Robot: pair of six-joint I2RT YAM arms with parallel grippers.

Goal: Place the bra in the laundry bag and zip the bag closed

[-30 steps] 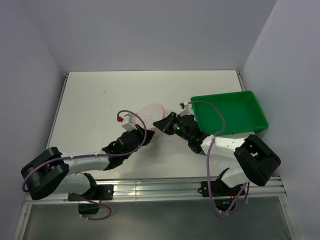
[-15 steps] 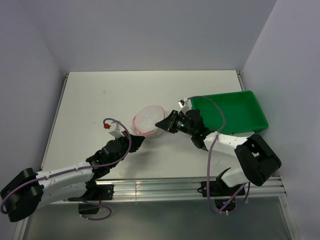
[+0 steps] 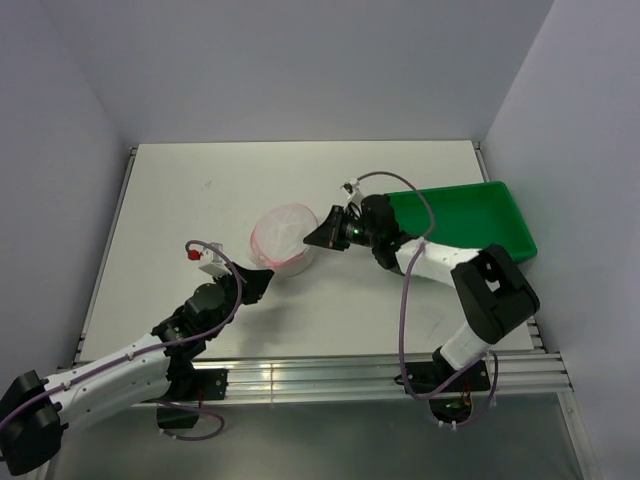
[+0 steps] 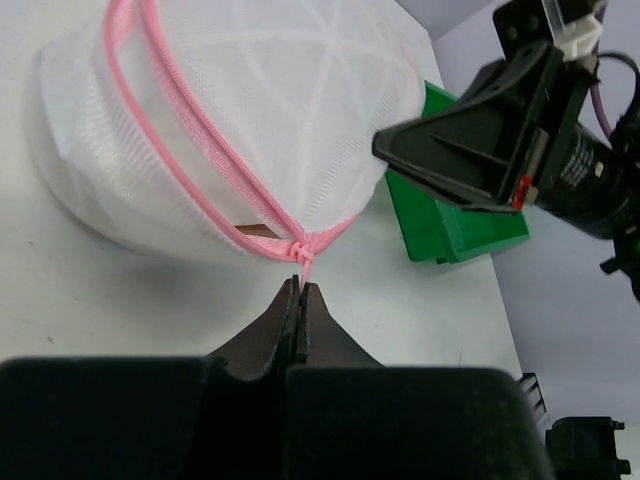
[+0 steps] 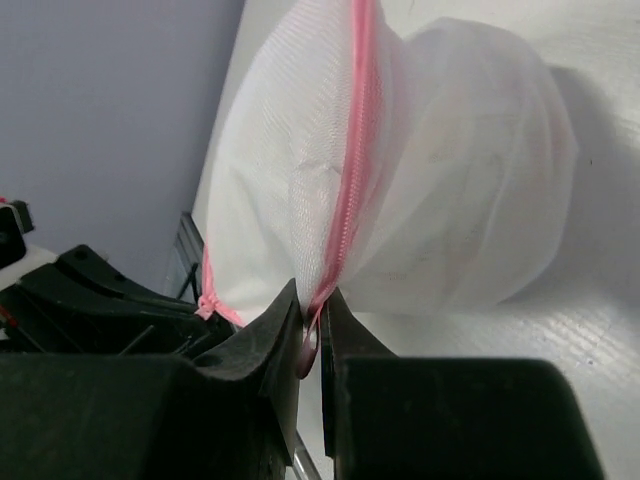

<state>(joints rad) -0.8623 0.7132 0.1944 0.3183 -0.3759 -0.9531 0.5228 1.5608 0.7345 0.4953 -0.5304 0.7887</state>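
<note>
Centrally, the bag [image 3: 283, 238] is held above the white table [image 3: 180, 190], a white mesh drum stretched on a diagonal. Its long axis runs from the lower left of the overhead view to the upper right. The pink zip [image 5: 355, 150] follows that line over the bulging mesh.

The left pincer [image 4: 300, 298], at the lower left end, is closed on a thin pink cord [image 4: 303, 270] knotted to the zip's end. The right pincer [image 5: 312, 322], at the upper right end, is clamped on the zip at the rim. The bra is not clearly seen; a tan patch [image 4: 258, 231] shows in a gap below the zip.

Bare table spreads above and to the left of the bag. The green tray [image 3: 470, 222] sits well apart at the right edge, and the table's near edge lies below the left pincer.

Compared with a second ago, the bag has shifted left and slightly down. The left arm has drawn back toward the lower left, and the right pincer has barely moved.
</note>
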